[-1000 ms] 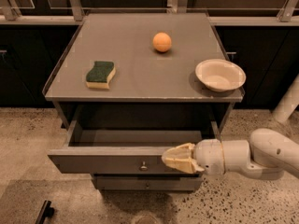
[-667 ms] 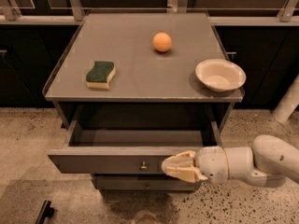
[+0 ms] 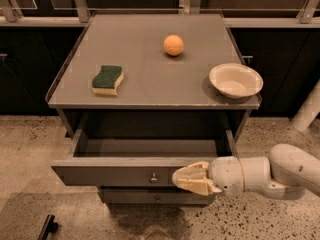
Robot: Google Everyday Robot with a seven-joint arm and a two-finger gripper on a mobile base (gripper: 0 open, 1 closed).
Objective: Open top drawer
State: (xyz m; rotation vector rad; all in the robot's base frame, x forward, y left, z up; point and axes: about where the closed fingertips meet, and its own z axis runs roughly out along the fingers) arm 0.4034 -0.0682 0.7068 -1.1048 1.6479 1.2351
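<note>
Your gripper has sunk a little since a second ago and the pale arm behind it has dropped lower at the right edge, while the top drawer sits pulled out about as far as it was. The gripper now lies across the right part of that drawer's front, pointing left, just right of the small round knob, which shows clear of it. It is slightly open, but you cannot tell whether it touches the front. The drawer hangs open toward the near side under the grey cabinet top, its inside dark. Below it is a narrower drawer front. On the top, a green sponge lies to the left, an orange sits farther back, and a pale bowl rests at the right near corner.
</note>
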